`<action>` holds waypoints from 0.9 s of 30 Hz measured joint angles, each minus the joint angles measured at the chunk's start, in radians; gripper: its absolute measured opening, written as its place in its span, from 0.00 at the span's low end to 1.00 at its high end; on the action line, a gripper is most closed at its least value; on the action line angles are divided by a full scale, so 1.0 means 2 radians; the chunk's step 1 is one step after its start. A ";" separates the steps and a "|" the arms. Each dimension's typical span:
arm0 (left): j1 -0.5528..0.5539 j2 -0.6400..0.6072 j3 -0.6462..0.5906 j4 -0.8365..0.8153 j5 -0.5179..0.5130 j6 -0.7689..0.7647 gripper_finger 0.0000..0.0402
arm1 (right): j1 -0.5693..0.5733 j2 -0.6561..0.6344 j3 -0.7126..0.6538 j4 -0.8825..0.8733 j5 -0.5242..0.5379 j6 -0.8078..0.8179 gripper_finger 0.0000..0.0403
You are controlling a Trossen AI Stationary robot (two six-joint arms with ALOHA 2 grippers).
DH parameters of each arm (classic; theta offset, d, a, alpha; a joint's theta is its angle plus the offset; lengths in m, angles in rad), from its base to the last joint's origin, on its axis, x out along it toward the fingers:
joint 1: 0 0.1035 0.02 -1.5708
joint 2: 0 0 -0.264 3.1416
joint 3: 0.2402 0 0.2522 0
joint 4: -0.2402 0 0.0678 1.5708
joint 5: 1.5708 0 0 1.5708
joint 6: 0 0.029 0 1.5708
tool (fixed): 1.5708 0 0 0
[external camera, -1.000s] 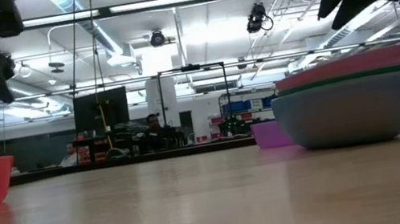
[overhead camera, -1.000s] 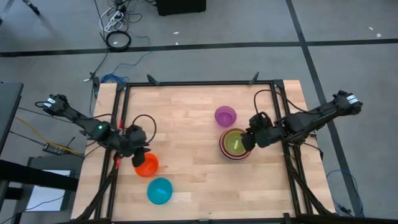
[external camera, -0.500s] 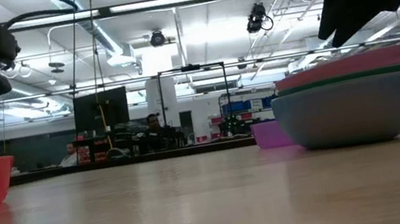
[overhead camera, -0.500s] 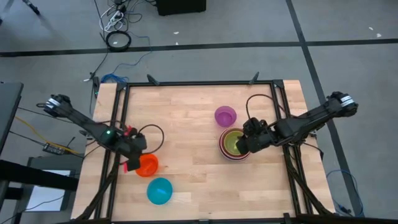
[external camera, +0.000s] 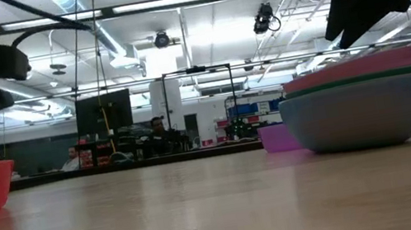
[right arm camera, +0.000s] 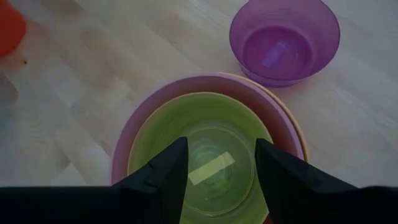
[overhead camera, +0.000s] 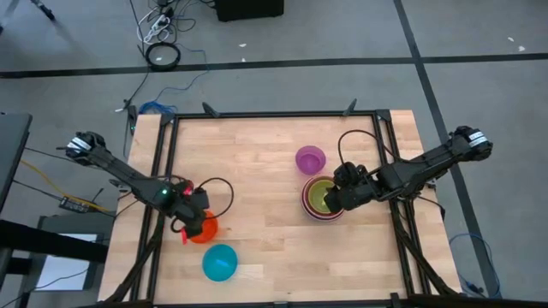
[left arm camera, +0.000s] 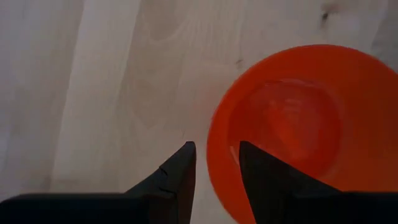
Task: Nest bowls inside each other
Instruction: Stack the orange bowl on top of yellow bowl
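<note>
A grey floor with a dark seam and loose cables surrounds the wooden desk (overhead camera: 257, 162), which is framed by a black rail. The desk's middle lies mostly bare and open. Things cluster toward the near left and the right side.

Near the left edge sits the orange bowl (overhead camera: 204, 228), and just beside it, closer to the near edge, the cyan bowl (overhead camera: 220, 262). The two stand apart by a narrow gap. The left gripper (left arm camera: 214, 171) hangs over the orange bowl's rim. Its fingers are parted, one outside the wall and one inside, and they are not pressed on it.

Toward the right edge stands the stack of bowls (overhead camera: 323, 198): a yellow-green bowl (right arm camera: 199, 152) nested in a mauve one, with more rims showing beneath. The purple bowl (overhead camera: 311, 159) sits alone just beyond the stack, toward the far edge, and does not touch it. The right gripper (right arm camera: 217, 165) hovers over the stack's side nearest the right edge. Its fingers are spread above the yellow-green bowl's hollow and hold nothing.

In the low view a person sits among monitors far behind the desk.
</note>
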State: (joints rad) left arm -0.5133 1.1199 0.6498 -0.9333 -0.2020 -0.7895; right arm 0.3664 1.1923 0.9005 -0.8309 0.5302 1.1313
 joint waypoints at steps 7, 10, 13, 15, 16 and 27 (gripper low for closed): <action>0.001 0.038 0.000 0.011 -0.003 -0.027 0.33 | 0.000 0.000 0.000 0.003 0.000 -0.004 0.43; 0.001 0.055 0.000 0.030 -0.004 -0.028 0.33 | 0.000 0.000 0.000 0.004 0.000 -0.004 0.43; 0.001 0.075 0.000 0.043 -0.005 -0.029 0.33 | 0.000 0.000 0.000 0.004 0.000 -0.004 0.43; 0.001 0.087 0.000 0.043 -0.006 -0.030 0.32 | 0.000 0.000 0.000 0.004 0.000 -0.004 0.43; 0.001 0.094 0.000 0.043 -0.006 -0.030 0.31 | 0.000 0.000 0.000 0.004 0.000 -0.004 0.43; 0.001 0.102 0.002 0.072 -0.007 -0.025 0.03 | 0.000 0.000 0.000 0.004 0.001 -0.004 0.43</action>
State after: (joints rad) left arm -0.5106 1.3247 0.6548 -0.7902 -0.2157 -0.8387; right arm 0.3664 1.1923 0.9005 -0.8233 0.5316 1.1229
